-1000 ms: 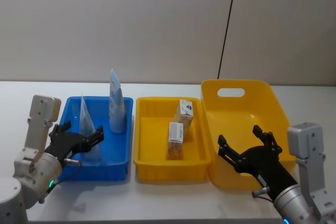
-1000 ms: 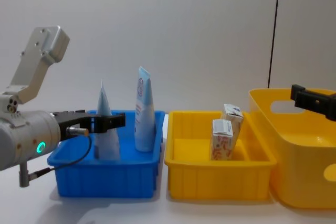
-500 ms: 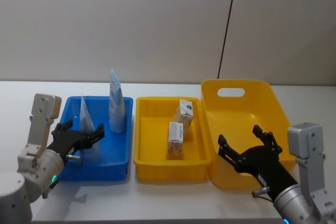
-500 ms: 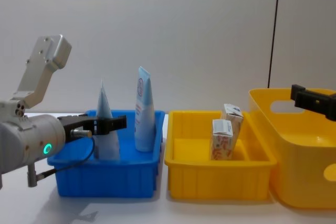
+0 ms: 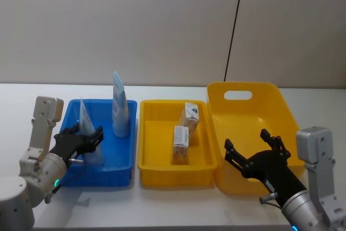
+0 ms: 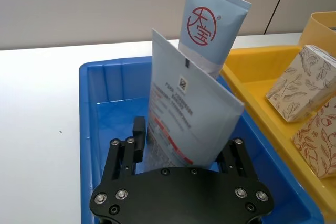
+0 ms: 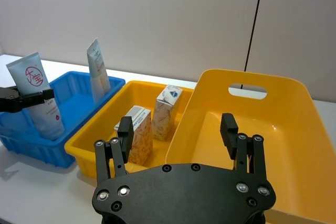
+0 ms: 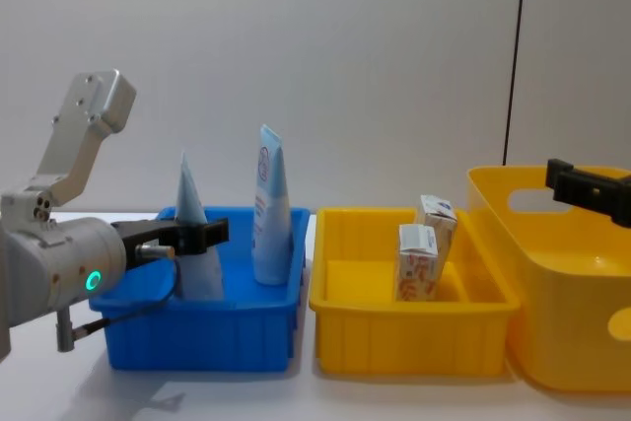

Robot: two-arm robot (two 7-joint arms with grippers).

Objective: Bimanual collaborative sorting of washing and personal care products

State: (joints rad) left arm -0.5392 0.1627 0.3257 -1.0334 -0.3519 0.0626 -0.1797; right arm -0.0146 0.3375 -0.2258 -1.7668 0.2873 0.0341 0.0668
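Over the blue bin [image 5: 121, 169], the near tube [image 6: 186, 124] is now between the left pincer's [image 6: 181, 153] closing fingers; grasp looks under way.

white table [image 5: 178, 209] | blue bin [image 5: 116, 174] | yellow bin [image 5: 175, 174] | yellow tub [image 5: 281, 109]

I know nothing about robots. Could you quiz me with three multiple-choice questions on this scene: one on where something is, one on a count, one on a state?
1. Where do the two tubes stand?
A. blue bin
B. big yellow tub
C. bare table

2. How many small cartons are in the yellow tray?
A. one
B. two
C. four

3. The right gripper is:
A. shut on a carton
B. open and empty
C. shut on a tube

Answers:
1 A: the near tube and far tube stand in the blue bin.
2 B: front carton, back carton, yellow tray.
3 B: the right gripper has spread fingers holding nothing.
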